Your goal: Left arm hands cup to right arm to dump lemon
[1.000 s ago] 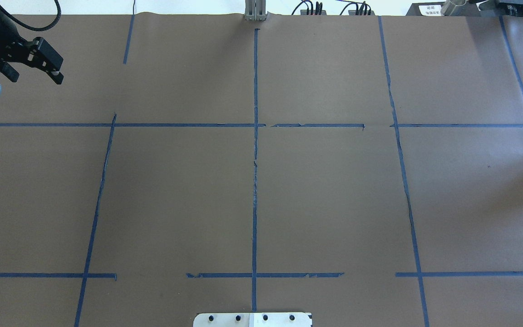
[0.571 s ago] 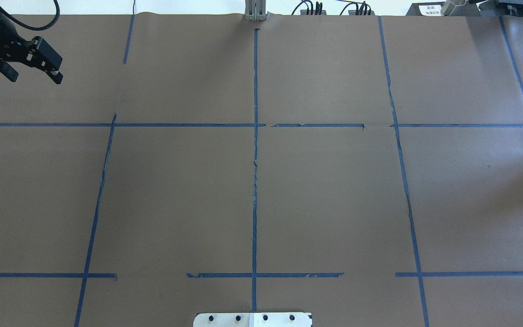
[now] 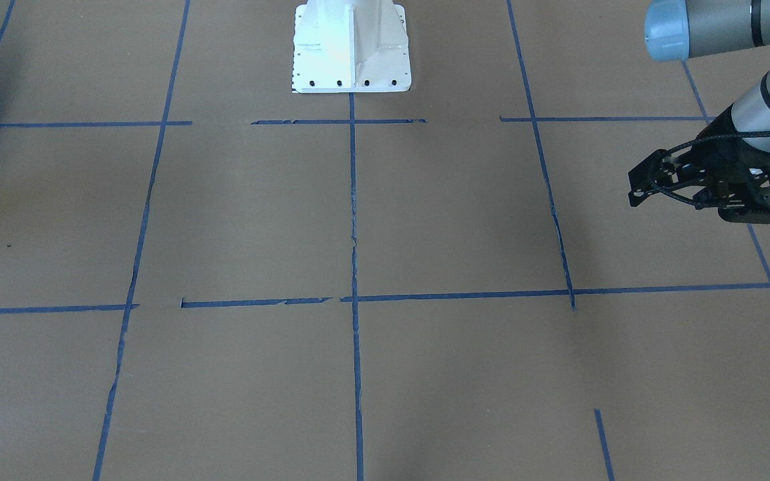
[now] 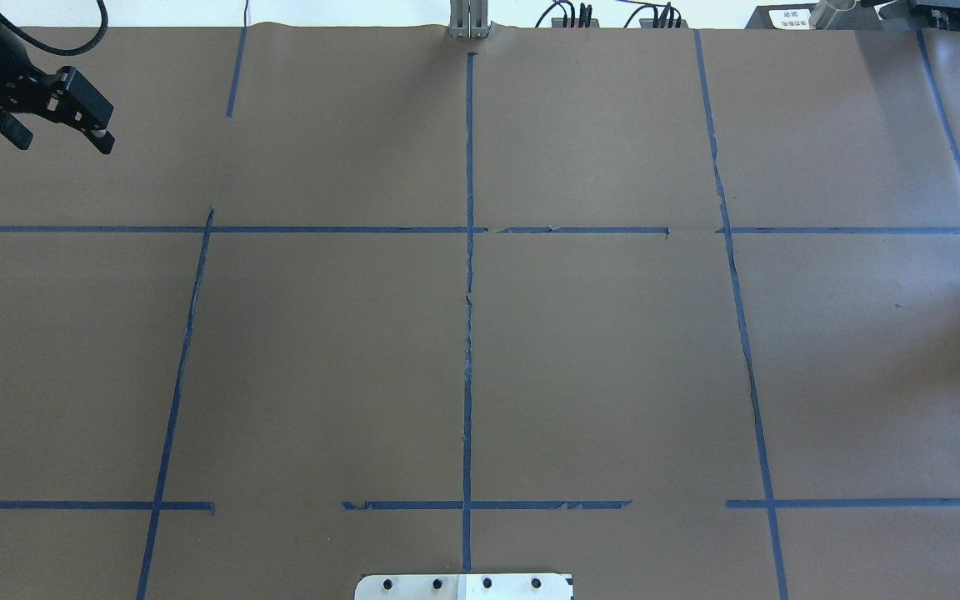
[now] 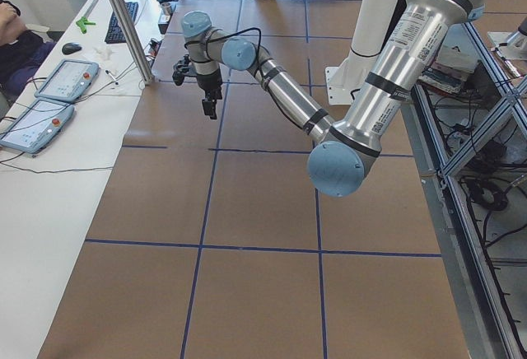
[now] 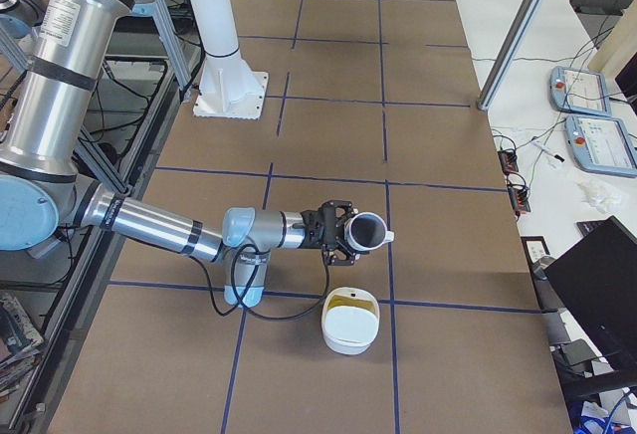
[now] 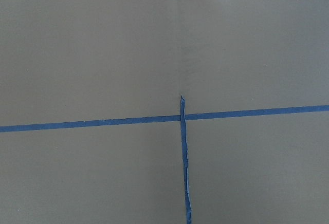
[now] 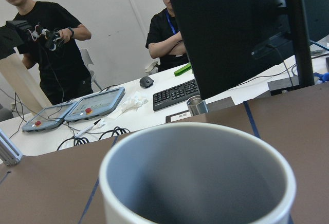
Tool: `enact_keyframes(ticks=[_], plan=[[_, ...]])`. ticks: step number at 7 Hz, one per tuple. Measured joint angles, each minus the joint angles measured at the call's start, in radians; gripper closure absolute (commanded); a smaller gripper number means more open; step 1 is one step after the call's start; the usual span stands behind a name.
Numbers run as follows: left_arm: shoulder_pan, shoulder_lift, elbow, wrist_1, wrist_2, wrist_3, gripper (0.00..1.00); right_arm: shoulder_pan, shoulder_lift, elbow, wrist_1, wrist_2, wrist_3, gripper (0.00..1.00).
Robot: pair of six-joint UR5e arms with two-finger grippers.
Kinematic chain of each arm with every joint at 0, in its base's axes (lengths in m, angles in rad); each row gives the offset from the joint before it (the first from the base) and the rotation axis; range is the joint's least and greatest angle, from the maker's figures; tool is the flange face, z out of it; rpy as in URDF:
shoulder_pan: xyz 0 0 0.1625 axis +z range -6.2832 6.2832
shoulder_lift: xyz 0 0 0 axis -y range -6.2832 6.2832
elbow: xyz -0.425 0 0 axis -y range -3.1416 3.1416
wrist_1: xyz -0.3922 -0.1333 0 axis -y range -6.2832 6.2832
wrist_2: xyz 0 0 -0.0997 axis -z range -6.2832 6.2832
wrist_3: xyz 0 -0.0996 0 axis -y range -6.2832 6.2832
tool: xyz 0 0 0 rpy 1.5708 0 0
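My left gripper [image 4: 65, 142] is open and empty over the table's far left corner. It also shows at the right edge of the front-facing view [image 3: 642, 179]. The left wrist view shows only bare table and tape. In the exterior right view the white cup [image 6: 366, 230] sits at my right gripper [image 6: 343, 230], off the table and tipped on its side. I cannot tell from there whether the gripper is shut. In the right wrist view the cup [image 8: 198, 183] shows an empty grey inside. A white container with a yellowish inside stands just below the cup.
Brown paper with blue tape lines [image 4: 468, 275] covers the table. The white robot base [image 3: 351, 47] stands at its near edge. Beyond the far edge are a monitor [image 8: 236, 29], a keyboard [image 8: 175, 94], teach pendants [image 8: 95, 105] and two operators.
My left gripper has stayed still over the table's far left corner. Nothing in the overhead view has changed.
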Motion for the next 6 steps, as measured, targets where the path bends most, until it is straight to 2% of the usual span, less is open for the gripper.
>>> enact_keyframes(ticks=[2,6], plan=[[0.001,0.000,0.001,0.000,0.000,0.000,0.00,-0.049,0.086,0.064,-0.171,-0.004,-0.110,0.99],[0.003,-0.007,0.002,0.000,-0.001,-0.003,0.00,-0.131,0.345,0.073,-0.454,-0.031,-0.217,0.99]])
